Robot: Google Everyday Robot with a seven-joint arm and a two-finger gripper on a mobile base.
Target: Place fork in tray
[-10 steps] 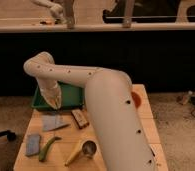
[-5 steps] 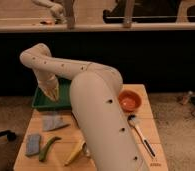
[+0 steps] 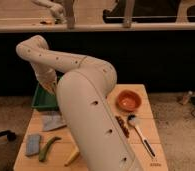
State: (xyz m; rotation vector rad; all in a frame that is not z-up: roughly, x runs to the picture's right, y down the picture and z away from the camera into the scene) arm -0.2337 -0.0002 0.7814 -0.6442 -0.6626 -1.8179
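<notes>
My gripper point(image 3: 50, 87) hangs at the end of the white arm, well above the green tray point(image 3: 40, 101) at the table's back left corner. It is shut, and the thick arm link in front hides little of it. The fork is hidden; I cannot tell whether anything sits between the jaws.
The big white arm link point(image 3: 93, 120) covers the middle of the wooden table. To its right are an orange bowl point(image 3: 128, 100), a black-handled utensil with a white head point(image 3: 140, 133) and a small brown item point(image 3: 123, 126). On its left lie a grey cloth point(image 3: 53, 121), a blue sponge point(image 3: 33, 144), a green item point(image 3: 47, 148) and a banana point(image 3: 72, 158).
The gripper rose slightly and stays over the tray. The thick arm link swung left, uncovering the orange bowl and the black-handled utensil on the right.
</notes>
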